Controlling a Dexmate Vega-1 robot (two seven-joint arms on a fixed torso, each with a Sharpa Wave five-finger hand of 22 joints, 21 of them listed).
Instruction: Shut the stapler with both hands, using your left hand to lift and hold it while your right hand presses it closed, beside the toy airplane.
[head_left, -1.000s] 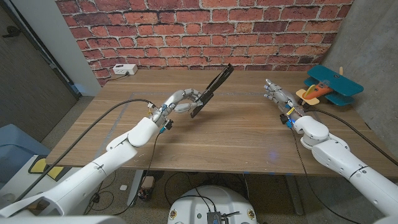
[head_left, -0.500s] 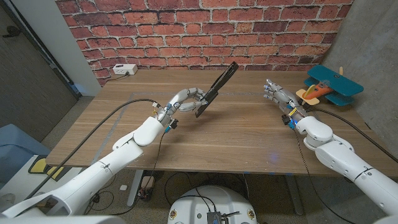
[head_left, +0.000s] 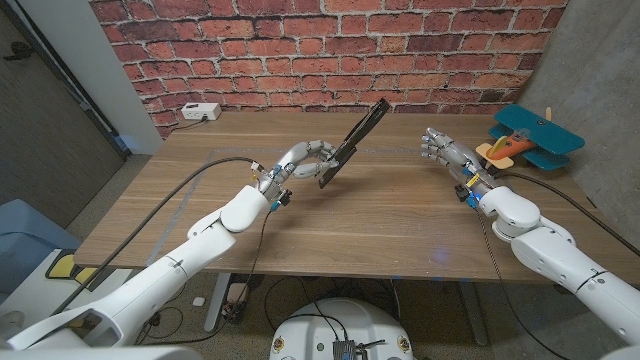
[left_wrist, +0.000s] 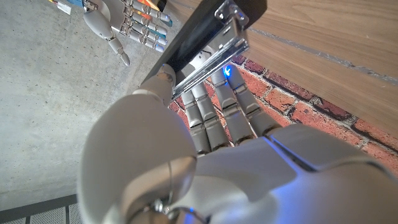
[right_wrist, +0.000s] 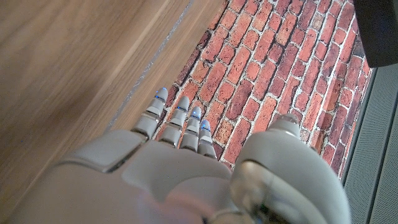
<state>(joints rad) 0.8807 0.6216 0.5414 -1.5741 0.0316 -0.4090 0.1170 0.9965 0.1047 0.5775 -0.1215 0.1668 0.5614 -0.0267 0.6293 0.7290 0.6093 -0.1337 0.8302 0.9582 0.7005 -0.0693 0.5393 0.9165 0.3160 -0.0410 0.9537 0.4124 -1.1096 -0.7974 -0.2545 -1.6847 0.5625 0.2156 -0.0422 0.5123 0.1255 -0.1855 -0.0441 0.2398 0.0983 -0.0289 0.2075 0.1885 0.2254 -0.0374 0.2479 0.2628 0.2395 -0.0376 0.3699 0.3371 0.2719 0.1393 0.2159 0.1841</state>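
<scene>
- Stapler (head_left: 354, 141), one: black, open, its long arm slanting up and away from the left hand (head_left: 305, 160), which grips its lower end above the table (head_left: 380, 220).
- Left wrist view: the stapler's metal channel (left_wrist: 211, 53) lies across the fingers (left_wrist: 214, 115) of the left hand, which wrap it from beneath; the thumb presses its near side.
- Right hand (head_left: 441, 153), one: holds nothing, fingers extended and slightly apart, raised near the table's right part, well apart from the stapler.
- Toy airplane (head_left: 528, 138), one: blue wings, orange body, standing just beyond the right hand near the table's right edge.
- White box (head_left: 200, 111), one: at the far left corner, beyond the left hand, against the brick wall (head_left: 330, 50).
- Open room: bare wood lies between the two hands and in front of them toward the near edge; the stapler's upper tip stands near the table's far edge.
- Right wrist view: the right hand's fingertips (right_wrist: 177, 112) point at the wall, with a dark corner of the stapler (right_wrist: 379, 31) at the frame's edge.
</scene>
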